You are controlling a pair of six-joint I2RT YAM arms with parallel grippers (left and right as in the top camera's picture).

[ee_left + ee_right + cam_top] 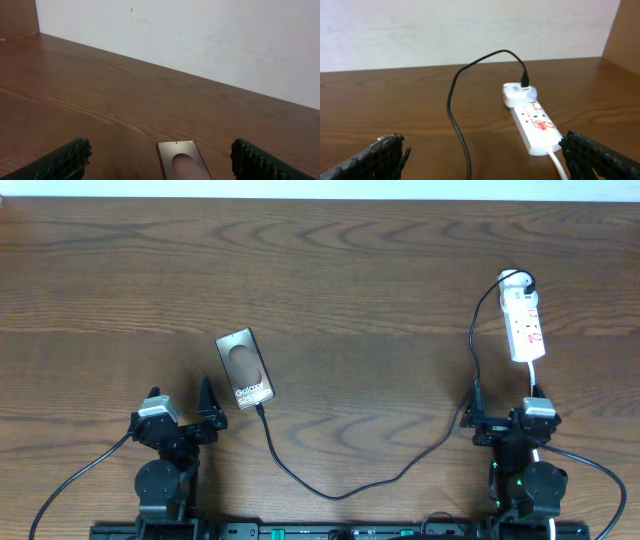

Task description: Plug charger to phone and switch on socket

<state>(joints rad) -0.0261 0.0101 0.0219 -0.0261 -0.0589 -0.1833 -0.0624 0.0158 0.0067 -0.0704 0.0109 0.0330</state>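
On the dark brown wooden table (330,270), the flat bronze-brown phone (245,368) with white "Galaxy" lettering lies face up, left of centre and slightly tilted. It is just beyond the left gripper (181,410), whose ribbed black fingers (67,159) stand wide apart and empty; the phone lies ahead of them, untouched. The thin black charger cable (330,493) meets the phone's near short edge, though whether its tip is fully seated cannot be told. From there it loops toward the table's front, then climbs on the right past the right gripper (510,420) to a small white adapter (516,93). The adapter sits at the far end of the elongated white power strip (536,124) with red marks. The right gripper is likewise released, spread wide and holding nothing, just short of the strip's near end, where the thick white cord (558,164) leaves it. The switch position is too small to read.
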